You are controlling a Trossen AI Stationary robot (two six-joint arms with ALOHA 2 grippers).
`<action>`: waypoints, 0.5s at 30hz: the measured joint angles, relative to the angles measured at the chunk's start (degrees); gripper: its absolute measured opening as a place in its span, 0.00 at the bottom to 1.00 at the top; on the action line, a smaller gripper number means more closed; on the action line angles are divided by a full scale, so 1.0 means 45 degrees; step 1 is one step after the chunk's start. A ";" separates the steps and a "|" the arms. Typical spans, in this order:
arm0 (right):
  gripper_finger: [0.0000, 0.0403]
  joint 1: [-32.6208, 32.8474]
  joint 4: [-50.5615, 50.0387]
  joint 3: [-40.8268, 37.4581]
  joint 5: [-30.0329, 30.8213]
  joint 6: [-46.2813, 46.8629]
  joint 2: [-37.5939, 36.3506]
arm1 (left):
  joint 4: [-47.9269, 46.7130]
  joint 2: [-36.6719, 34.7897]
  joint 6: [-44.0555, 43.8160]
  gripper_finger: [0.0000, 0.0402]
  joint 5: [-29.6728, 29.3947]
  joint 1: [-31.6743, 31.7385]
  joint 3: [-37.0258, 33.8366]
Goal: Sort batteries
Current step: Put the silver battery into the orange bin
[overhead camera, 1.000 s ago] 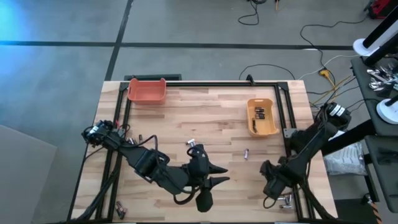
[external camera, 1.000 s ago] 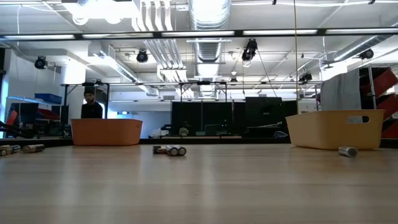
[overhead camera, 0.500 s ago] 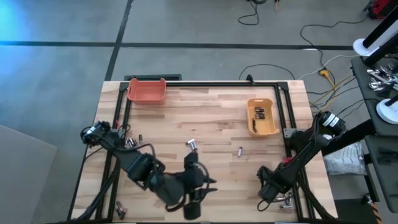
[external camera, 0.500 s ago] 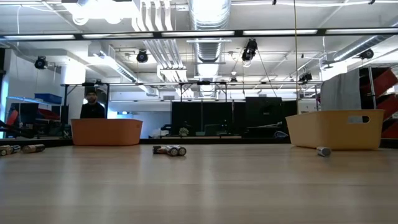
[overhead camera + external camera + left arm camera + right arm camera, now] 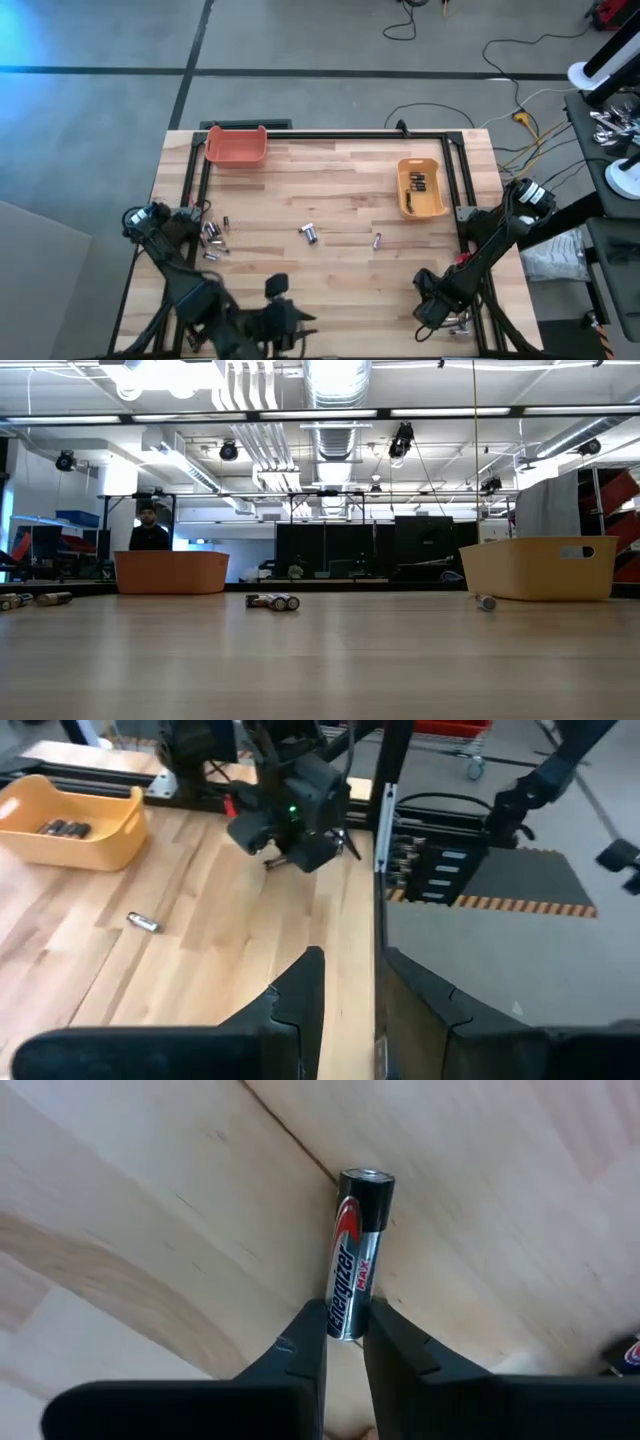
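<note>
My right gripper (image 5: 430,310) stands near the table's near right corner, pointing down, shut on a black-and-silver battery (image 5: 358,1250) that lies on the wood. More batteries lie loose: a cluster at the left (image 5: 210,236), a pair mid-table (image 5: 310,233), a single one (image 5: 377,240), and a few beside the right gripper (image 5: 460,322). The yellow bin (image 5: 421,188) holds several dark batteries. My left gripper (image 5: 352,965) hangs open over the table's near edge (image 5: 303,322), nothing between its fingers. My right gripper pinches the battery's lower end (image 5: 345,1315) between its two fingers (image 5: 312,1335), which come from above, pointing down, and lie across the battery. The battery lies flat on the table, its other end sticking out beyond the fingers.
An orange bin (image 5: 237,146) stands at the far left corner. A black frame rail (image 5: 465,190) runs along the table's right side. Bare wood lies between the bins and mid-table. A person (image 5: 148,530) stands in the room behind.
My left gripper has swung toward the table's near edge and left, sinking a little. The single battery mid-table has rolled toward the table's left. My right gripper has sunk a little toward the table.
</note>
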 joint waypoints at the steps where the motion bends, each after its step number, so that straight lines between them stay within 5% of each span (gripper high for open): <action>1: 0.11 0.0000 -0.0064 0.0091 0.0067 0.0003 -0.0021 | -0.0182 0.0000 -0.0265 0.20 -0.0355 -0.0238 -0.0048; 9: 0.09 -0.0487 -0.3264 0.2954 0.2023 -0.2010 -0.0017 | -0.3470 -0.0184 -0.6297 0.20 -0.2456 -0.1768 -0.0993; 15: 0.09 -0.1543 -0.3656 0.5569 0.3915 -0.5102 0.0185 | -0.4584 -0.0722 -0.9639 0.20 -0.3187 -0.1886 -0.3174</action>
